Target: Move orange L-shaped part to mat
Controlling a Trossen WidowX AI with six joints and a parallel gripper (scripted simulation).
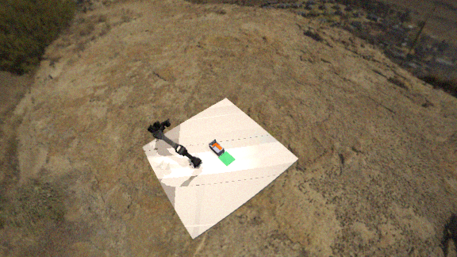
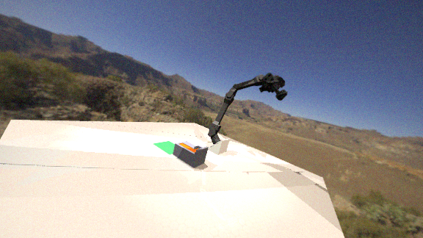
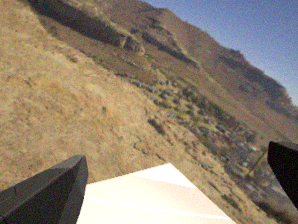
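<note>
1. My fingers stand spread nearly full, holding nothing, raised high and well apart from the grey tray [image 2: 189,155].
2. The orange part [image 2: 189,147] lies flush in the tray's pocket; the green mat [image 2: 165,146] lies just beside the tray.
3. Risk: from this long approach over the table [image 2: 110,191], I may press the wrong end, so nothing tips up.

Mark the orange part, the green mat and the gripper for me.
orange part [image 1: 216,147]: top view, middle of its visible top face, in the tray.
green mat [image 1: 227,159]: top view, centre of the mat beside the tray.
gripper [image 2: 280,89]: exterior view, between the open fingertips, high above the table.
</note>
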